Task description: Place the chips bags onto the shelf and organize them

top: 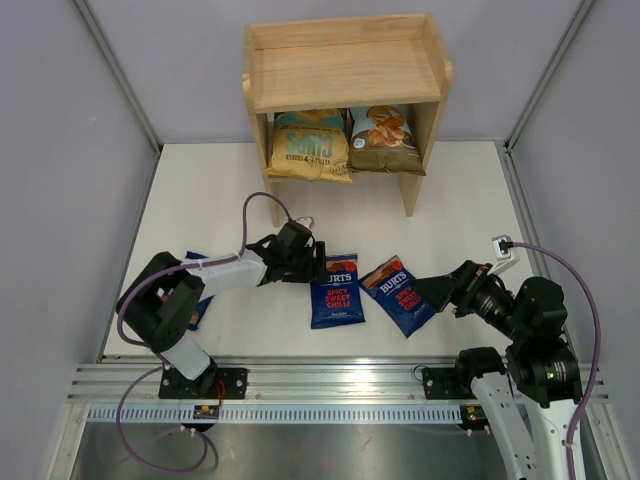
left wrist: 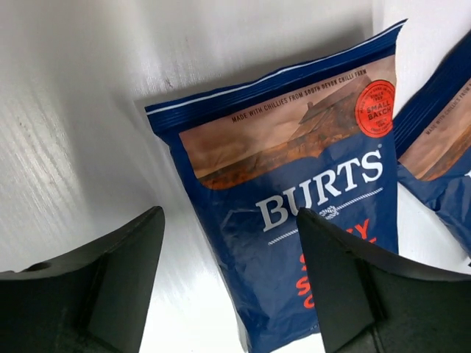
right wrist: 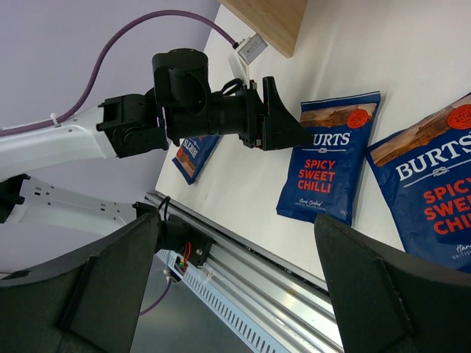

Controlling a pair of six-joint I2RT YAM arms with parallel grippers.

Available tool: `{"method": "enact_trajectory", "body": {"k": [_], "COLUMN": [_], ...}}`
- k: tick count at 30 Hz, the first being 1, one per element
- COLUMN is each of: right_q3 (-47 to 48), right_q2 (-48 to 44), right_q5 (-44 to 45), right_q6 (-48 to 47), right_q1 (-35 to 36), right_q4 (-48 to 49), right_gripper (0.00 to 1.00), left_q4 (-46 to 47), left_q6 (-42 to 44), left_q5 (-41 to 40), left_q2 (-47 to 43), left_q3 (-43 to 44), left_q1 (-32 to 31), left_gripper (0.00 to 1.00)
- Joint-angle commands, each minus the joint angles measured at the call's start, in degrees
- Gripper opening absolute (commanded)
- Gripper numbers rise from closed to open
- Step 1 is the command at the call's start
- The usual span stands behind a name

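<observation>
1 Burts bag (left wrist: 294, 169) just below L tool (left wrist: 229, 213), partly btwn fingers (left wrist: 110, 279)

A tan-and-teal bag (top: 311, 145) and an olive bag (top: 384, 140) fill the lower tier of the far shelf (top: 345, 75). Its top board lies open from above and in front, walled by side panels. Bare table (top: 450, 200) runs between the shelf and the nearer centre blue bag (top: 336, 292) and right blue bag (top: 401, 295). The left arm (top: 225, 272) bars the near left.
</observation>
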Motion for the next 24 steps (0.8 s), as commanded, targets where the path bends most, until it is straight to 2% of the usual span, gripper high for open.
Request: {"method": "enact_trajectory", "body": {"k": [1, 3, 6, 7, 8, 10, 11, 13, 15, 19, 24], "right_q3": [1.81, 1.81, 1.72, 1.81, 1.81, 1.55, 1.37, 0.58, -0.47, -7.22, -20.67], "right_q2": [0.28, 0.28, 0.1, 0.1, 0.01, 0.1, -0.16, -0.34, -1.04, -2.71, -2.89], "right_q5": [-0.85, -0.85, -0.94, -0.94, -0.94, -0.85, -0.76, -0.59, -0.76, -4.62, -12.62], "right_q6": [-0.14, 0.03, 0.47, 0.39, 0.21, 0.03, -0.49, -1.02, -1.37, 1.86, 16.01], "right_q1": [0.16, 0.16, 0.16, 0.16, 0.16, 0.16, 0.16, 0.16, 0.16, 0.16, 0.16], "right_q4": [0.26, 0.61, 1.05, 0.96, 1.05, 0.96, 0.96, 0.87, 1.75, 7.37, 30.1], "right_gripper": [0.94, 0.94, 0.94, 0.94, 0.94, 0.94, 0.94, 0.95, 0.99, 0.99, 1.0], "left_q4": [2.45, 2.36, 3.23, 3.5, 4.2, 5.34, 6.65, 8.24, 10.97, 17.54, 23.27], "left_q6": [-1.38, -1.82, -2.09, -2.26, -2.7, -3.4, -4.54, -5.77, -7.44, -10.42, -12.11], "left_q5": [-1.66, -2.28, -2.37, -2.37, -2.28, -2.28, -4.46, -6.05, -8.34, -9.84, -8.97], "left_q2": [2.06, 2.76, 3.64, 3.81, 3.9, 2.68, 1.89, -1.88, -5.04, -15.83, -26.66], "left_q3": [1.49, 1.41, 0.79, 0.62, 0.35, -1.14, -2.01, -5.0, -7.28, -14.65, -20.3], "left_q1": [-0.09, -0.09, -0.09, -0.09, -0.09, -0.09, -0.09, -0.09, -0.09, -0.18, -0.27], "left_gripper": [0.68, 0.61, 0.45, 0.38, 0.26, 0.15, 0.05, 0.0, 0.0, 0.0, 0.0]}}
